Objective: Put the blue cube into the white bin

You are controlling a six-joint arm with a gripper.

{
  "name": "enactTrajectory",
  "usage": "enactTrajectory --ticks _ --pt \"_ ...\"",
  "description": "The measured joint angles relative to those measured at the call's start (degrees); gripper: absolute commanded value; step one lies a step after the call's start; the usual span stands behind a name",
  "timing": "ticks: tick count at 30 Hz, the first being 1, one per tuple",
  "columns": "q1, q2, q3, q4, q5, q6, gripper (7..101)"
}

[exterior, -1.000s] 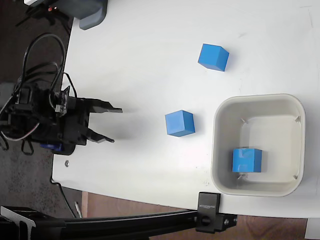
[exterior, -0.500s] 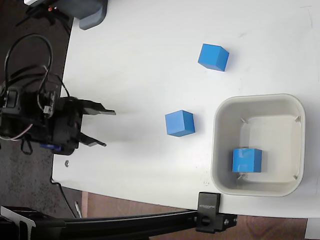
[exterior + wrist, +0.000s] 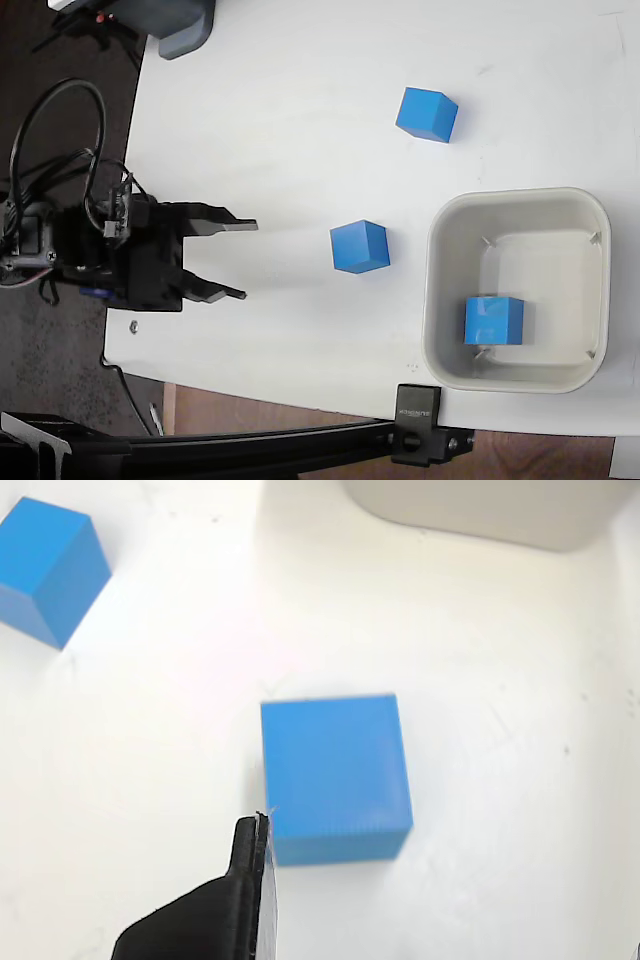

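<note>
We see the fingers [image 3: 236, 260] spread wide apart with nothing between them, at the left part of the white desk [image 3: 290, 110] in the fixed view. The blue cube [image 3: 359, 246] sits on the desk straight ahead of the fingertips, a clear gap away, untouched. Beyond it is the white bin [image 3: 519, 290], already holding a second cube [image 3: 493, 320]. A third cube [image 3: 427, 113] lies off to the side, well apart.

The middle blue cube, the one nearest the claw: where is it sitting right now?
In the fixed view the middle blue cube sits on the table, between the open claw on its left and the white bin on its right, outside the bin.
</note>
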Motion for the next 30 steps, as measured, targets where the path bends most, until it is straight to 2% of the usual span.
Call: enactTrajectory --ticks 7,14,20,30 --pt "0.09 -14.77 -10.28 -0.7 -5.45 -3.78 98.7" --pt "0.18 -20.04 -13.71 -2.02 -9.32 -6.94 98.9" --pt "0.18 -21.8 -13.54 -6.42 -10.02 -8.7 98.7" --pt "-0.35 -27.16 -11.6 -12.13 -8.96 -7.03 100.0"
